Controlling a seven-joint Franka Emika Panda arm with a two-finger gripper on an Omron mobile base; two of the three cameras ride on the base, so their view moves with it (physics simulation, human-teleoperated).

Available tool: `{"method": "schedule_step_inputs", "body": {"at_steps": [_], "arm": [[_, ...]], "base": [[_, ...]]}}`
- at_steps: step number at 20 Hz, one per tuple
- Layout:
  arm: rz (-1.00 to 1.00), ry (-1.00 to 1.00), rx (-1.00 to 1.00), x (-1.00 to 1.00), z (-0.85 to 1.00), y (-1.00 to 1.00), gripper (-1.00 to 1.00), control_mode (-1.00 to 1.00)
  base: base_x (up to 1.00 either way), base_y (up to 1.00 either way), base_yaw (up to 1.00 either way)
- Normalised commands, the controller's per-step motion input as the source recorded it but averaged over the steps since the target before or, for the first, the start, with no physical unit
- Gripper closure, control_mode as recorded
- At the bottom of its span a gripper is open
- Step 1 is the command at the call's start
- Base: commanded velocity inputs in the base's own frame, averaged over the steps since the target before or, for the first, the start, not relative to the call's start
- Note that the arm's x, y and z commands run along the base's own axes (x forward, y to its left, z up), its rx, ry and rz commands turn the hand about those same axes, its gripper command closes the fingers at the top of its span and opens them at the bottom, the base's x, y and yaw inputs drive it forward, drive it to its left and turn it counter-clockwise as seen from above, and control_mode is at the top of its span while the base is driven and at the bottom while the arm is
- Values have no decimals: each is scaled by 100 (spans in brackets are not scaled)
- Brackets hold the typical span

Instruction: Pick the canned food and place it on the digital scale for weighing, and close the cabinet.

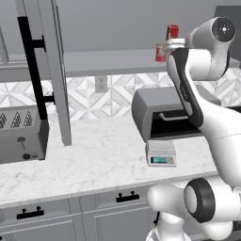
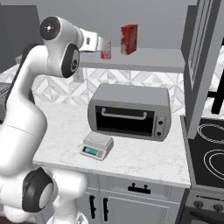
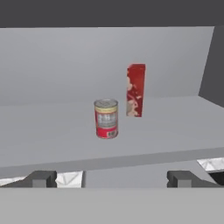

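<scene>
The gripper (image 3: 112,178) is spread wide and holds nothing, raised to the open cabinet's (image 1: 49,70) shelf; the canned food (image 3: 106,118) stands upright on that shelf just ahead of the fingertips, apart from them; a taller red box (image 3: 135,90) stands behind it to one side; below, on the counter (image 2: 144,159), the digital scale (image 2: 96,145) sits in front of the toaster oven (image 2: 129,110).

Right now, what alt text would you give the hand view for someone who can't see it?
A small red can stands upright on a grey cabinet shelf, with a taller red box behind it to the right. The open gripper points at the can from short of the shelf edge.
</scene>
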Motion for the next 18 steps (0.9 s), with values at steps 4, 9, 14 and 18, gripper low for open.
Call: {"method": "schedule_step_inputs", "body": {"at_steps": [4, 9, 14, 18], "arm": [[0, 0, 0, 20, -18, 0, -100, -100], [0, 0, 0, 19, -9, 0, -100, -100], [0, 0, 0, 24, 0, 0, -100, -100], [0, 0, 0, 29, 0, 0, -100, -100]], "base": [[0, 0, 0], [0, 0, 0], [0, 0, 0], [0, 0, 0]]}}
